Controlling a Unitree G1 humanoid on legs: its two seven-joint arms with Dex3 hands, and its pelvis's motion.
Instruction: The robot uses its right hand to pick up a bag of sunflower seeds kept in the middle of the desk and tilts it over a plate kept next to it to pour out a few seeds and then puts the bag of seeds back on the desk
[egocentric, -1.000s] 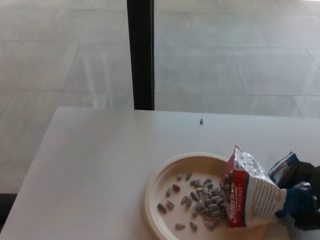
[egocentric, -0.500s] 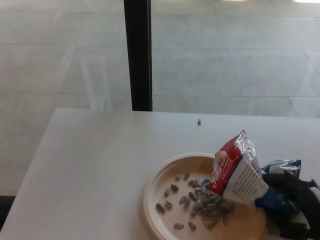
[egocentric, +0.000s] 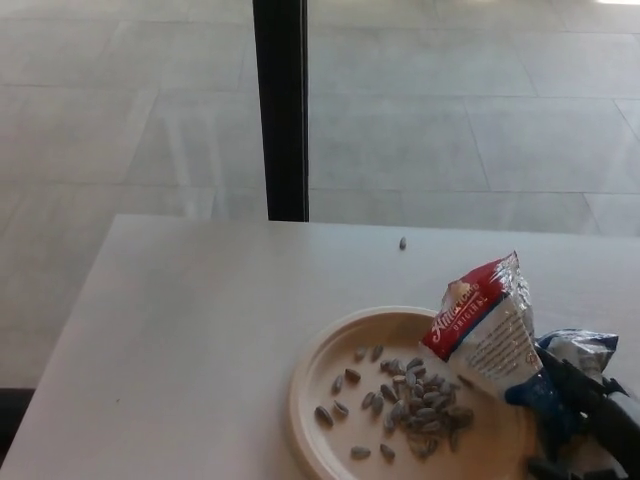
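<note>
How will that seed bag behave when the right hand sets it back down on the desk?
The bag looks like thin crinkled foil, so it is probably floppy and light. Held by the right hand at its lower end, mouth raised above the plate, it may slump or tip once released. Its glossy surface could be slippery.

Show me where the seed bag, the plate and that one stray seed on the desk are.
seed bag (egocentric: 480, 325), head view, on its red and white front face.
plate (egocentric: 318, 362), head view, on the bare left rim.
stray seed (egocentric: 402, 243), head view, on the seed itself, lying apart near the desk's far edge.
</note>
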